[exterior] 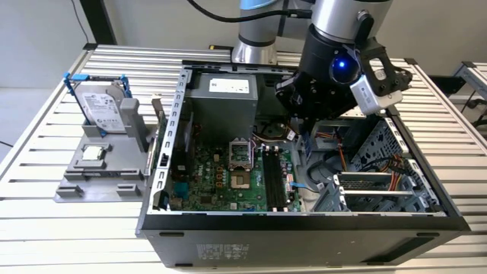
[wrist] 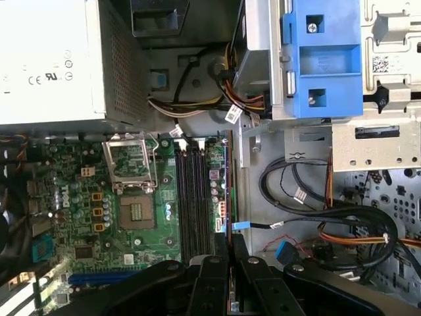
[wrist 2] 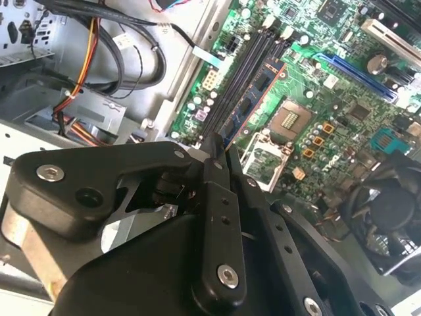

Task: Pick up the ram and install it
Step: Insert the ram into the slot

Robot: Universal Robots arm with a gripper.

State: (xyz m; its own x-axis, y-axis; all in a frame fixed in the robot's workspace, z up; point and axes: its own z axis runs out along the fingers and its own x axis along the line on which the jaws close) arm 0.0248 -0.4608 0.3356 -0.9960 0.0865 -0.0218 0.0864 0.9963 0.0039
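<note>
claw: I saw the gripper clamped on the ram, fingers pinched together on one end of the stick.
ram: it stuck out past the fingertips. It looked edge-on in the first wrist view and showed its chip face in the second wrist view.
ram vs board: it was held above the motherboard, running parallel to the memory slots, on the side away from the CPU socket. I couldn't tell how close it was to a slot.
arm: in the exterior view the wrist hung over the open PC case, at about 1 o'clock of the opening, with the slots toward 6 o'clock from it.
inside the case: power supply was at 11 o'clock of the board, and the cable bundle and blue drive bracket were beside it.
outside the case: grey holder sat at 9 o'clock of the case in the exterior view.
holder contents: hard drive stood upright, with the processor chip lying flat at 6 o'clock from it.
</note>
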